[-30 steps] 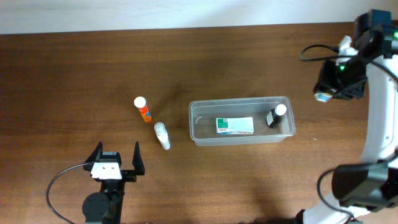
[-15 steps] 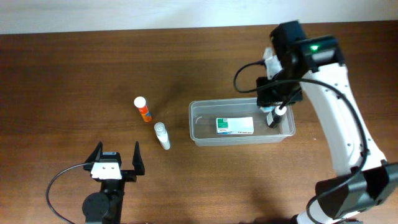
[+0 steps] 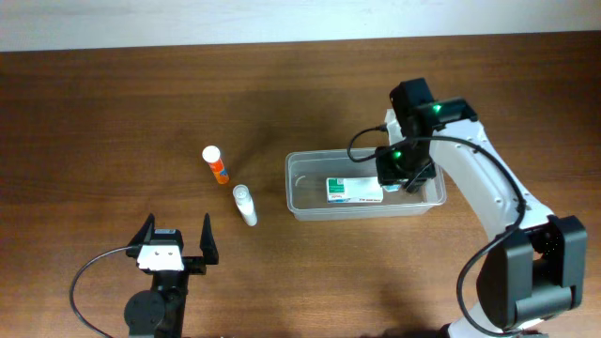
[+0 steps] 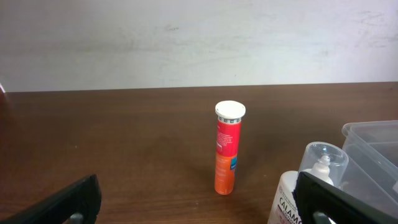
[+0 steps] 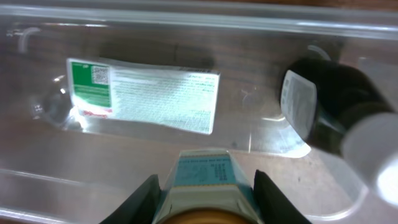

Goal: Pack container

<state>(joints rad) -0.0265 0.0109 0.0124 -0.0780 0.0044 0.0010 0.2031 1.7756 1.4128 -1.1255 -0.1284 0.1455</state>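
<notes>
The clear container (image 3: pixel 293 191) stands right of centre on the table. In it lie a white-and-green box (image 3: pixel 352 191) and a dark bottle with a white cap (image 5: pixel 336 106). My right gripper (image 3: pixel 402 165) is over the container's right half, shut on a small teal-labelled item (image 5: pixel 205 169) held well above the container floor (image 5: pixel 137 158). My left gripper (image 3: pixel 176 235) is open and empty near the front left. An orange tube (image 3: pixel 217 165) stands upright, and a white bottle (image 3: pixel 246 205) stands beside it, left of the container.
In the left wrist view the orange tube (image 4: pixel 227 149) stands ahead, the white bottle (image 4: pixel 301 190) at right by the container's corner (image 4: pixel 373 155). A cable loops by the left arm's base (image 3: pixel 89 272). Pale wall behind the table.
My right arm swung in from the far right edge to over the container and came down over its right half, still carrying the teal-labelled item. The left arm has not moved.
</notes>
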